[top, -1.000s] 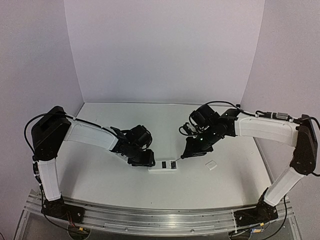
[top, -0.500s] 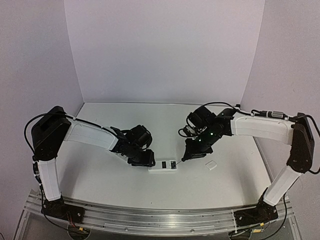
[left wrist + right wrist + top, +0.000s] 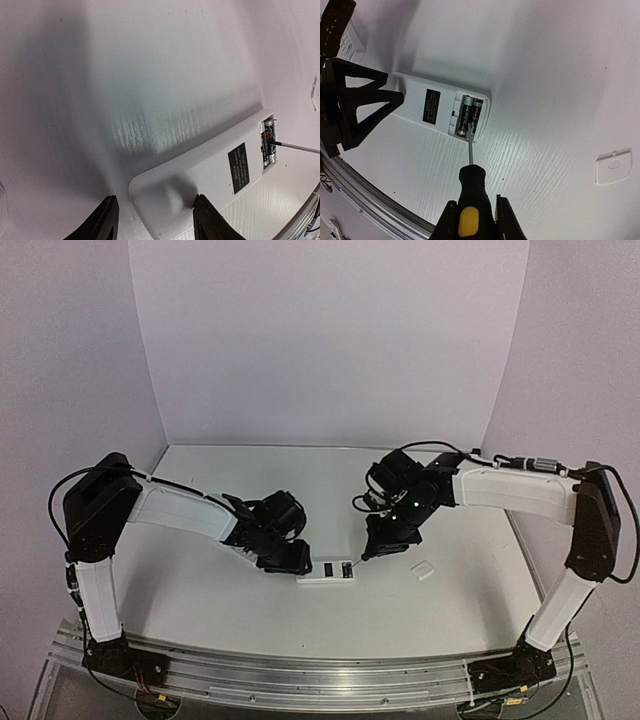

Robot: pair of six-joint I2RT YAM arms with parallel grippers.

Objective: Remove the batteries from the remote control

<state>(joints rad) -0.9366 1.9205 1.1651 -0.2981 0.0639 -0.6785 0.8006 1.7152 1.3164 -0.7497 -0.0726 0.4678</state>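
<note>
Shows a white tabletop [image 3: 200,610] with the remote control [image 3: 330,571] lying back-up towards the near edge, midway between the two arms, its open battery recess at the right end. Brackets the remote's left end with the left hand [image 3: 155,220], about half-wide, one finger on top of the casing and the other just off its left end, so steadying rather than clamping; best held snugly before any prying. Grips a black-and-yellow screwdriver [image 3: 471,185] by the handle in the narrowly set right hand [image 3: 472,222]. Leaves the small white cover [image 3: 613,166] lying apart to the right. Sets the blade tip at the recess edge against the batteries [image 3: 469,116], both seated side by side. Lever one cell's end upward gently, keeping the shaft low and the remote pinned, lest the tip skid or a cell spring away.
</note>
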